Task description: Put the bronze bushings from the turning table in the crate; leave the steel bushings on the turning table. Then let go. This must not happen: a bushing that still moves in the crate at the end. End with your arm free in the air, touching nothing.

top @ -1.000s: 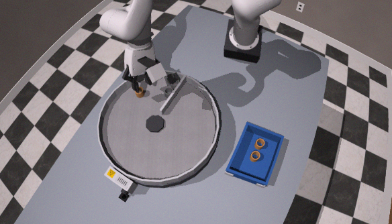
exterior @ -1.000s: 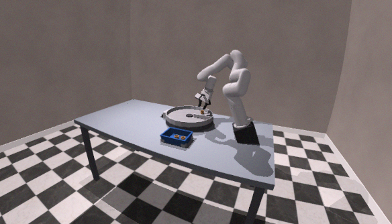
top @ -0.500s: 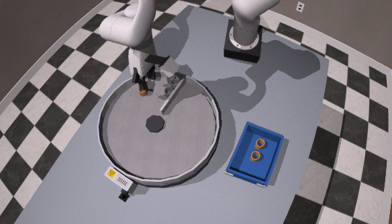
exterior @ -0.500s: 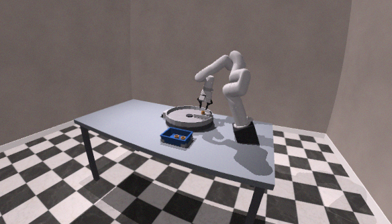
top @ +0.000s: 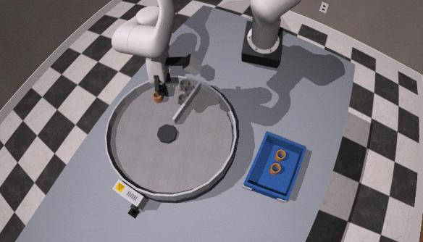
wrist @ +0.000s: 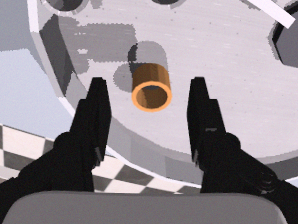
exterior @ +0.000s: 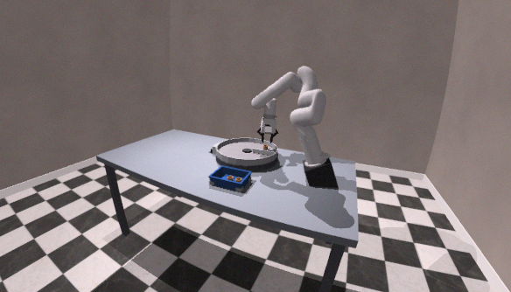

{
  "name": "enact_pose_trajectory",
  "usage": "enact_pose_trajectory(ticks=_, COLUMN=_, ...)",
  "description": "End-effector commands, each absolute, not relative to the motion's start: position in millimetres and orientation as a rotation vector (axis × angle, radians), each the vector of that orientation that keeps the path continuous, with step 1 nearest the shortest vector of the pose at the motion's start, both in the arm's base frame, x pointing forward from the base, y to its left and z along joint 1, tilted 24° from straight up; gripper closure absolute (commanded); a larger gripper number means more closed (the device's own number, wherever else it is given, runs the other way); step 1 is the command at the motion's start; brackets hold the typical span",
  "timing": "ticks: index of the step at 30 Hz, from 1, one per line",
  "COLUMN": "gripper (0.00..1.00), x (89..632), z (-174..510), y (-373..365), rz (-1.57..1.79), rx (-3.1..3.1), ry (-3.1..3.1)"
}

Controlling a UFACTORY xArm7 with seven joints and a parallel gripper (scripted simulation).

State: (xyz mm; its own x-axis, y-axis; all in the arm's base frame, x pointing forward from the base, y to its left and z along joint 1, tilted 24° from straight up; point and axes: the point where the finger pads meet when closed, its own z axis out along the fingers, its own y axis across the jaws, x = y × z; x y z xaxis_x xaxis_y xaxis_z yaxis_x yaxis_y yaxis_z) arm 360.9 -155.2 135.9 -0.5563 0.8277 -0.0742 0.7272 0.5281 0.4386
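A bronze bushing [top: 158, 98] [exterior: 265, 147] [wrist: 151, 75] stands on the turning table [top: 145, 158] [exterior: 232, 150] [wrist: 225, 120], near its rim. My gripper [top: 160, 91] [exterior: 267, 141] [wrist: 148, 95] is open above it. In the wrist view the bushing appears between the fingers, with a gap on each side. Several steel bushings [top: 182, 101] [wrist: 67, 9] are grouped by the divider; the wrist view shows only parts of two. The blue crate [top: 264, 172] [exterior: 223, 183] holds two bronze bushings, one [top: 279, 159] nearer the back and one [top: 274, 173] in front of it.
A straight divider [top: 186, 103] [wrist: 272, 12] stands on the turning table beside the steel bushings. A dark hub [top: 167, 133] is at its centre, and a raised wall runs round it. A small box with a warning label [top: 119, 186] is at the near rim. The arm's base [top: 261, 56] is at the back.
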Motion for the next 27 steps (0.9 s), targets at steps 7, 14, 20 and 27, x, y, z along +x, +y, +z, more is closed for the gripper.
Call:
enact_pose_trajectory(ticks=7, gripper=0.46, x=356.2, z=134.9, y=-153.1, rz=0.454, rx=1.170, ry=2.570)
enact_pose_trajectory(ticks=14, gripper=0.46, x=355.8, z=134.7, y=-152.9, rz=0.447, rx=1.158, ry=2.576)
enact_pose_trajectory(ticks=20, gripper=0.46, x=357.6, z=130.0, y=-152.0, rz=0.446, rx=1.159, ry=2.576)
enact_pose_trajectory(ticks=27, gripper=0.46, x=372.0, z=93.0, y=-144.9, rz=0.446, rx=1.159, ry=2.576)
